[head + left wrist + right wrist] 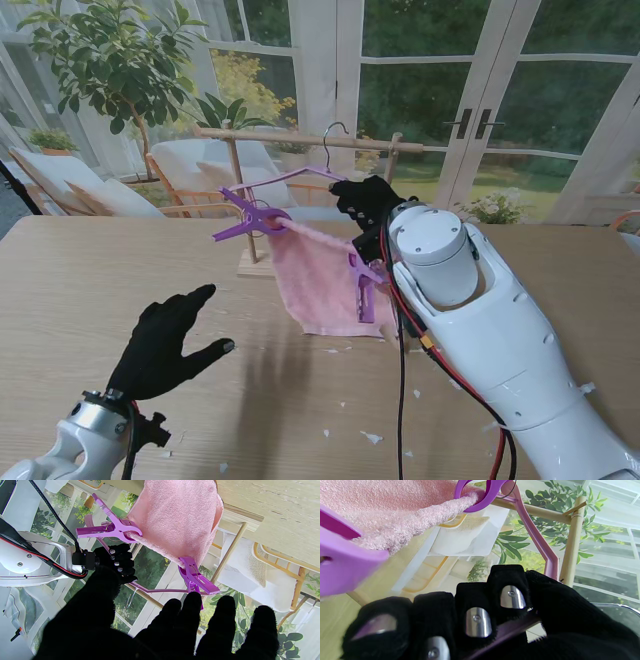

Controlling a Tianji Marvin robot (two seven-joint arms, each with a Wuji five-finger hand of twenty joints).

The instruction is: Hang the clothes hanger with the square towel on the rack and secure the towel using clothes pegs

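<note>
A purple hanger (300, 177) carries the pink towel (320, 280), and its metal hook (335, 130) sits at the wooden rack's top rod (300, 142). One purple peg (250, 218) clamps the towel's left end and another peg (362, 285) clamps its right end. My right hand (365, 200) is shut on the hanger's right arm; in the right wrist view the fingers (475, 615) curl round the hanger's purple bar (505, 630). My left hand (165, 345) hovers open over the table, nearer to me and left of the towel. The left wrist view shows the towel (175, 517) and both pegs (110, 527) (195, 576).
The rack's post (237, 190) stands on a wooden base (255, 265) on the table (100, 270), behind the left peg. Small white scraps (370, 437) lie on the table nearer to me. Windows and a plant are beyond the far edge.
</note>
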